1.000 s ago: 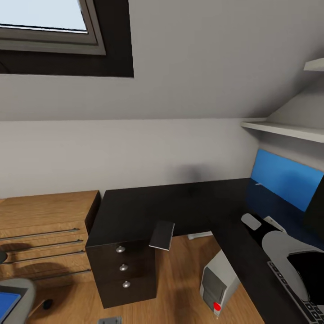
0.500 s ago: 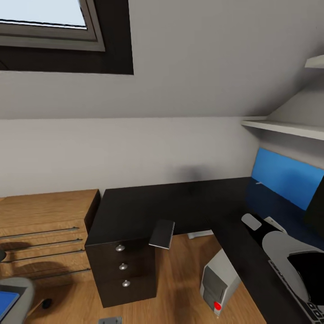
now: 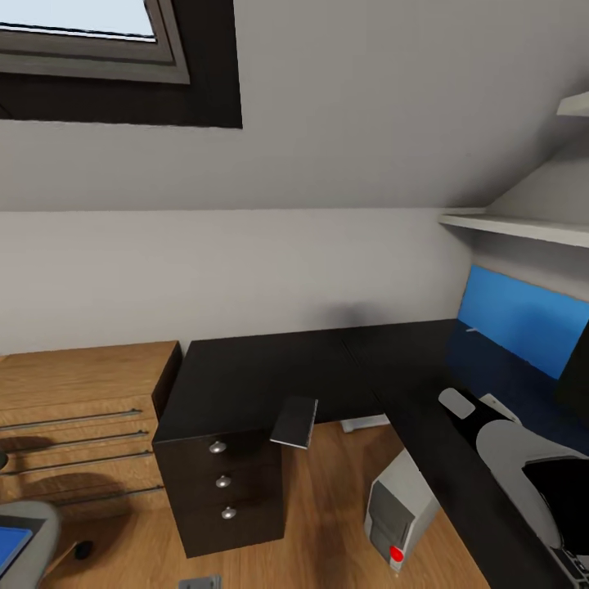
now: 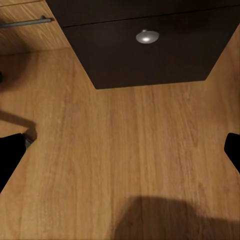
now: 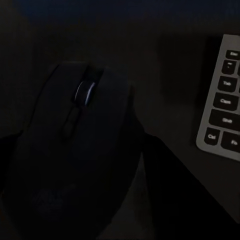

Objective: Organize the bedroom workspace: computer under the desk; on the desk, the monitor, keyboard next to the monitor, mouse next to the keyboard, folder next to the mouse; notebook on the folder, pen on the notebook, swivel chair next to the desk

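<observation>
The black L-shaped desk [image 3: 270, 380] stands ahead with its three-drawer unit [image 3: 222, 484]. A thin grey notebook [image 3: 294, 423] overhangs the desk's front edge. The grey computer [image 3: 398, 515] stands on the floor under the desk. A thin pale pen [image 3: 470, 330] lies near the blue wall panel. The monitor's dark edge [image 3: 577, 366] shows at far right. My right gripper [image 5: 80, 140] is shut on the dark mouse [image 5: 85, 165], which rests on the desk beside the keyboard [image 5: 225, 100]. At bottom left, the swivel chair [image 3: 29, 528] carries the blue folder [image 3: 11, 548]. My left gripper [image 4: 120, 150] hangs open over the floor.
Light-wood low shelving [image 3: 78, 409] adjoins the desk on the left. A blue wall panel [image 3: 515, 319] and white shelves [image 3: 515, 229] line the right wall. A skylight [image 3: 90, 41] sits in the sloped ceiling. The drawer unit [image 4: 147, 50] is near my left gripper.
The whole head view has slid up a little, so the camera has tilted down slightly. The desk, notebook, computer and right arm keep their places.
</observation>
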